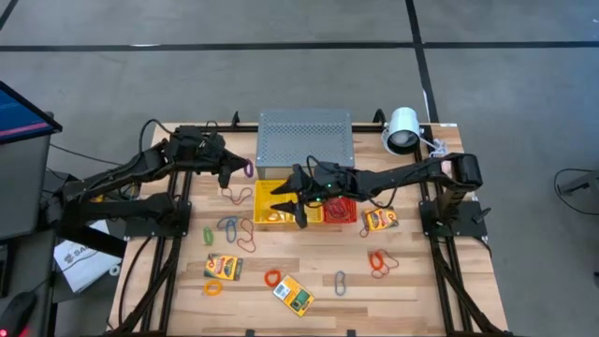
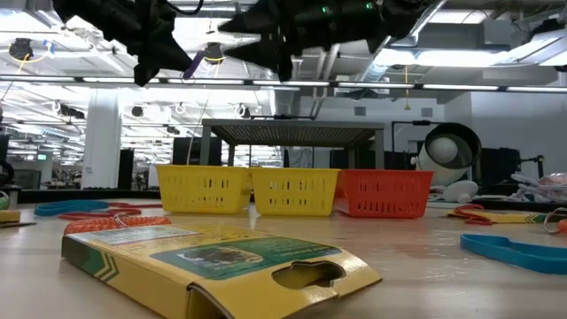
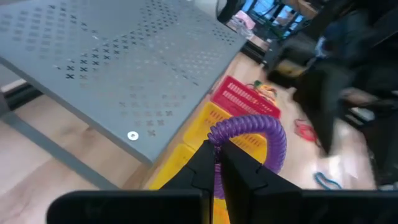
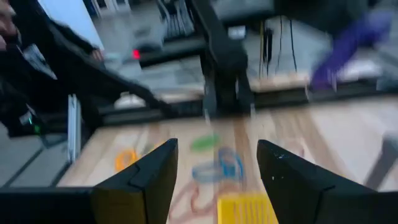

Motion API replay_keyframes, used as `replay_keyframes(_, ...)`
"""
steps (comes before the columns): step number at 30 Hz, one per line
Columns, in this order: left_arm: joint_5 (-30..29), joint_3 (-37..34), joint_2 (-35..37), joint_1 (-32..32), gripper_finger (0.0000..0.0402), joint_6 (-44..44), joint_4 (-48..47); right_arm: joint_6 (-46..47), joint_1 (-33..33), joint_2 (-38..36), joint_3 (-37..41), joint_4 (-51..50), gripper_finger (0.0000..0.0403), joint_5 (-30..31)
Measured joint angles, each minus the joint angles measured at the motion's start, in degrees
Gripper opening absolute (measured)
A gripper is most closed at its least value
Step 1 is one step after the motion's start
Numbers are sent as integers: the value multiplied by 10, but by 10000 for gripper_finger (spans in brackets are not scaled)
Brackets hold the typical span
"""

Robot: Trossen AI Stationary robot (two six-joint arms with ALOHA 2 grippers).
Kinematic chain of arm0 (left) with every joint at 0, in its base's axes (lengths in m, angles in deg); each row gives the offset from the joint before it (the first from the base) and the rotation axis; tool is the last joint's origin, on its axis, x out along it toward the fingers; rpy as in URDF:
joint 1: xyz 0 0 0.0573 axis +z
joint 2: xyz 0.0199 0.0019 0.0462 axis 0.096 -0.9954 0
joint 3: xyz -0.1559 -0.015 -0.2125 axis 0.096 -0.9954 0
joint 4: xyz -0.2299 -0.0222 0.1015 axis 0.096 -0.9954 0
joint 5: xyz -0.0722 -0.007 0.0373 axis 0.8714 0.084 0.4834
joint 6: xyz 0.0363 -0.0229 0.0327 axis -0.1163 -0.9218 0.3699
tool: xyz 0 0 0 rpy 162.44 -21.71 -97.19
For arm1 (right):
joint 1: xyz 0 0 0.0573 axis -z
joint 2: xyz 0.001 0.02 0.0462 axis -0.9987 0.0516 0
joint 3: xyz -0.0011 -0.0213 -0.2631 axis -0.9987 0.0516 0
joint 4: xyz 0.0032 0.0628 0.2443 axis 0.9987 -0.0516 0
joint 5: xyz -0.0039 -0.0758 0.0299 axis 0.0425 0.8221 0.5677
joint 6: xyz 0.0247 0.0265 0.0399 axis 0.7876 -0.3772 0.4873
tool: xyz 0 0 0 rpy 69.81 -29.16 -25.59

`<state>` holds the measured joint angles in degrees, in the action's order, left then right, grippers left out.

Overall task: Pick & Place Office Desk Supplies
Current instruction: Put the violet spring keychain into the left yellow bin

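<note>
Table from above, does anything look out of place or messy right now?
Mostly loose scatter: card boxes lie at different angles and band loops are strewn over the wooden table, outside the baskets. Nothing looks spilled or damaged. The left end effector holds a purple coil in the air beside the grey perforated box.

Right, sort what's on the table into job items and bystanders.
Job items:
- purple band loop, pinched in the left end effector
- card boxes
- band loops
- oval clips
- yellow baskets
- red basket

Just lying about:
- grey perforated box
- white lamp
</note>
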<state>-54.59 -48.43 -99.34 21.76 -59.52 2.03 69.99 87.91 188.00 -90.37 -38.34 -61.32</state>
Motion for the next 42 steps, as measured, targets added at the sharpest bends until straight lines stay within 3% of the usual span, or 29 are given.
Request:
replay_keyframes(5,-47,0,-18,-26,7,-1,33,-8,4,0,-11,29,211,7)
replay_keyframes(12,-54,0,-64,-65,7,-1,118,-13,32,-1,-13,47,211,24)
replay_keyframes(27,-133,0,-73,-117,7,2,166,-17,57,0,-12,52,211,36)
replay_keyframes(42,-135,0,-93,-143,7,2,200,-13,56,-1,-12,59,196,48)
